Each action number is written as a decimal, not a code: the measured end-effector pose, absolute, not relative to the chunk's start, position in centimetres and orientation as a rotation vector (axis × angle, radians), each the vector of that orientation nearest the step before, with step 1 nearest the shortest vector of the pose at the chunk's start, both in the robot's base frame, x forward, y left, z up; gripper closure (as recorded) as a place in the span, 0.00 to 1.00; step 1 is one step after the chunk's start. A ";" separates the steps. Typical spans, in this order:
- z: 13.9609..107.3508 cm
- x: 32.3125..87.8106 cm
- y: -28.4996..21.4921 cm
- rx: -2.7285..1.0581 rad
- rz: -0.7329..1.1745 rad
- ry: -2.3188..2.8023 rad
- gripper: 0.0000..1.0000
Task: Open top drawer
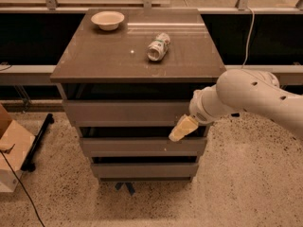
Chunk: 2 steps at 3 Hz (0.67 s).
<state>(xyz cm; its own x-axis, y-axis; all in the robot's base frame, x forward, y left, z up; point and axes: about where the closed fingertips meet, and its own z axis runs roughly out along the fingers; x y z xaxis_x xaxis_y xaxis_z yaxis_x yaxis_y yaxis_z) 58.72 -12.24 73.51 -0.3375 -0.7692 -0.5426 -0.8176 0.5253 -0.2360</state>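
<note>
A pale cream, tapered, wedge-shaped gripper (182,128) is carried at the very tip of a thick white arm (251,96), which is cased in a smooth, rounded, glossy shell. Just above and right of the gripper, a ringed white wrist collar (199,110) is seen. Farther right, small dark round holes (252,84) are dotted along the shell.

Cream claw (182,129) at grey-brown top drawer (120,112)
</note>
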 end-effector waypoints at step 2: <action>70.2 63.7 -14.3 -1.240 0.155 2.166 0.00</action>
